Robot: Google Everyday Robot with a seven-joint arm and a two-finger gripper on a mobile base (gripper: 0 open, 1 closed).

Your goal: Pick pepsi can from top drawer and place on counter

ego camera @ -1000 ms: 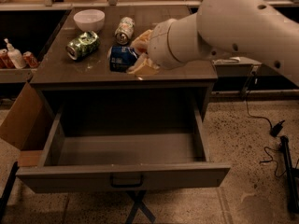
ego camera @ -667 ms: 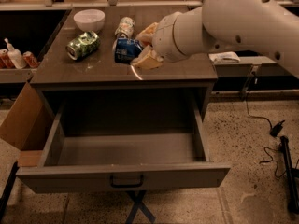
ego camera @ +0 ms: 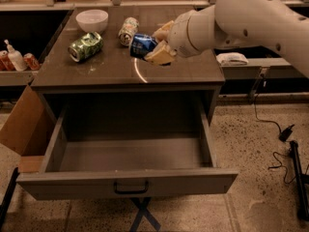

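Gripper [ego camera: 155, 45] grips the pepsi can [ego camera: 140, 45] over the counter [ego camera: 186, 72].
Its fingers clamp the tilted can's right end, just right of a pale can [ego camera: 128, 30] (a green can [ego camera: 86, 46] lies farther left); the drawer [ego camera: 193, 183] stands pulled out nearer.

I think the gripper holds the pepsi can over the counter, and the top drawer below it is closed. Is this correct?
Not fully. The camera view shows the top drawer pulled open, not closed. The rest is right: the gripper holds the pepsi can over the counter.
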